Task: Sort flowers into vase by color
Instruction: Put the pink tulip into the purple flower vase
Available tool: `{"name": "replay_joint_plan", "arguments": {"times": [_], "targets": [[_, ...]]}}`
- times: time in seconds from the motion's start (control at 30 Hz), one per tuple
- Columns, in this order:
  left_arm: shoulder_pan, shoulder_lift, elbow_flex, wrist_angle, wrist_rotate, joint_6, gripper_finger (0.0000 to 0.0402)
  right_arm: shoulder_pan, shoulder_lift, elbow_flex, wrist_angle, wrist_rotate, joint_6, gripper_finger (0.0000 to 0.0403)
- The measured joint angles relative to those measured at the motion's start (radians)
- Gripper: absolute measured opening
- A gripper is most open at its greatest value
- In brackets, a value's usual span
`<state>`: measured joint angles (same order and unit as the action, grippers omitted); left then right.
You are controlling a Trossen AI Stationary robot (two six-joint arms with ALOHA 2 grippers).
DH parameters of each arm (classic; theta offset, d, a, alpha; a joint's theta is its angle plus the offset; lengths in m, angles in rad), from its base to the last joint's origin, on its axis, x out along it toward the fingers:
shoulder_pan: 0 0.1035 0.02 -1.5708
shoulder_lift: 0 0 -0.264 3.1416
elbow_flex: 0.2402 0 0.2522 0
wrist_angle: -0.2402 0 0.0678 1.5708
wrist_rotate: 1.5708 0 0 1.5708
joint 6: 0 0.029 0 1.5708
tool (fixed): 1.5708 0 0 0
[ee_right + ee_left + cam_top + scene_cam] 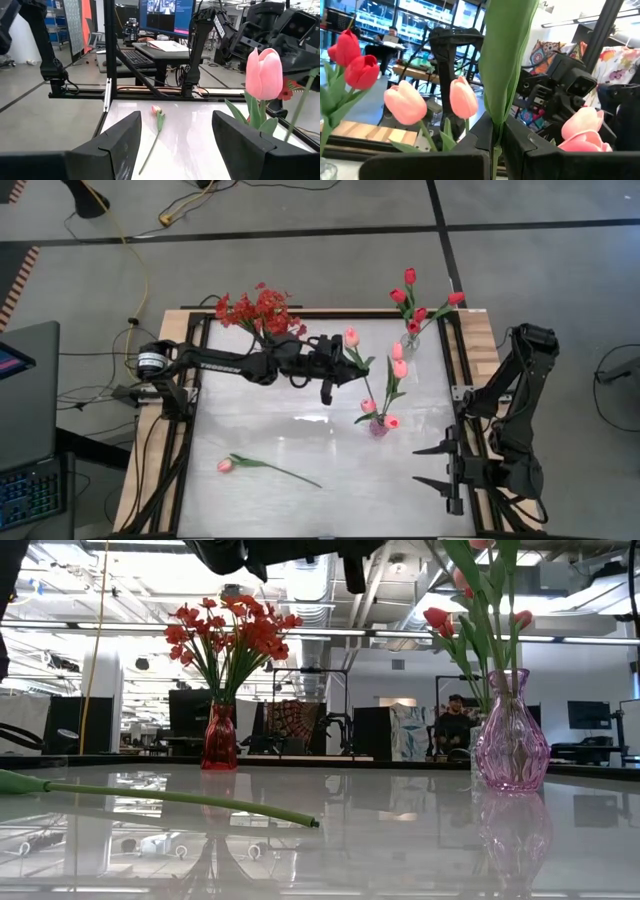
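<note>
While the right gripper [432, 465] waits wide open and empty at the table's right edge, the left gripper [333, 368] hangs above mid-table, jaws clamped on a pink tulip's green stem [502, 75] near the pink vase [378, 426]; another pink tulip [226, 465] lies flat on the table [300, 430].

A glossy white table top [300, 450], framed by black rails and edged in pale wood, carries three vases and one loose flower. A red vase [220, 737] of small red blossoms is set at the far left corner. A clear vase [409, 345] with red tulips is placed near the far right corner. A pink glass vase [511, 745] of pink tulips is found right of centre. A single pink tulip [262, 467] is laid flat near the front left.
</note>
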<state>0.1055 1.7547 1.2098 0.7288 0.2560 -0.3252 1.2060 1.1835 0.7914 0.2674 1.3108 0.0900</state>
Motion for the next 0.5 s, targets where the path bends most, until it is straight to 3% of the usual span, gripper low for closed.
{"name": "replay_joint_plan", "arguments": {"times": [0.5], "targets": [[-0.003, 0.090, 0.004, 0.103, 0.020, -0.019, 0.0005, 0.000, 0.000, 0.000, -0.019, -0.002, 0.040, 0.0270]]}}
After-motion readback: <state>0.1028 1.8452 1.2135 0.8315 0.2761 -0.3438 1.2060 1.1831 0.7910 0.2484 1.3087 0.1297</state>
